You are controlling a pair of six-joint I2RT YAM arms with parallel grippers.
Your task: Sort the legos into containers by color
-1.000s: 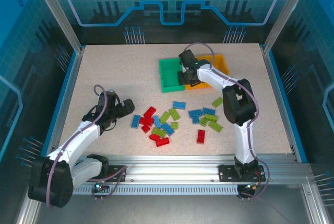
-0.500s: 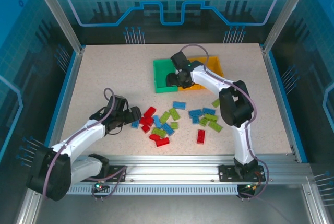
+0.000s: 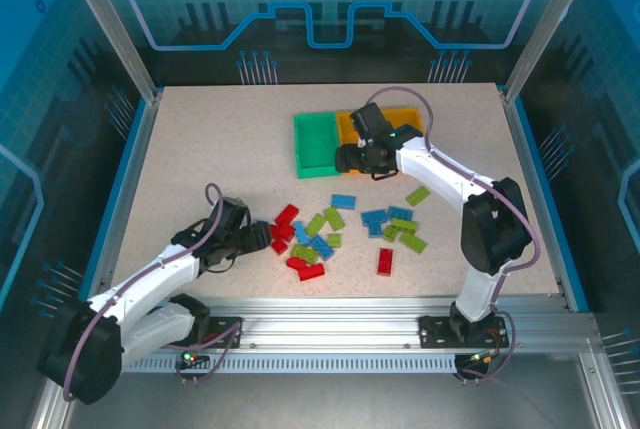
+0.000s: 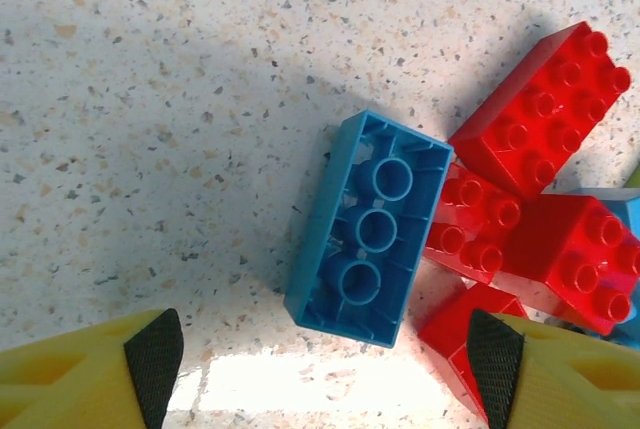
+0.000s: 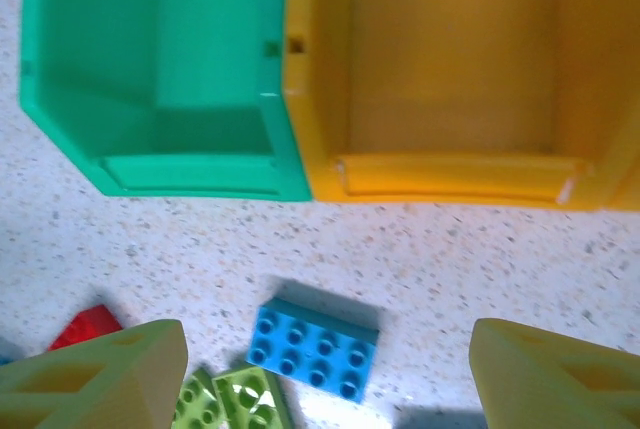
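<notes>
**Right claw lets go at the bins; left claw arrives at a blue brick**

Within the last second the right gripper (image 3: 348,159) goes from pressed shut over the containers to spread wide, and it is now pulled back to their near edge. In its wrist view the fingers stand far apart with nothing between them. Below lie the green bin (image 5: 200,174), the orange bin (image 5: 450,174) joined to it, and a studs-up blue brick (image 5: 315,349) on the table (image 5: 480,249) just in front. That reads as a release just made. Yet the parts of both bins that show look bare, and the picture is soft, so I cannot tell what, if anything, it let go of. The row of bins also sits slightly further left than a second ago.

Meanwhile the left gripper (image 3: 268,237) travels from bare table to the left edge of the pile of legos (image 3: 330,234). Its jaws are open and touch nothing. An upturned blue brick (image 4: 368,229) lies just ahead of the fingertips (image 4: 150,359), touching the red bricks (image 4: 545,109) on its right. I judge it to be the next pick.

Nearly all the bricks are on the table, so the sort is barely begun. The third bin (image 3: 412,121) is partly hidden behind the right arm (image 3: 450,174), and the far ends of the bins are cut off in the wrist view.
</notes>
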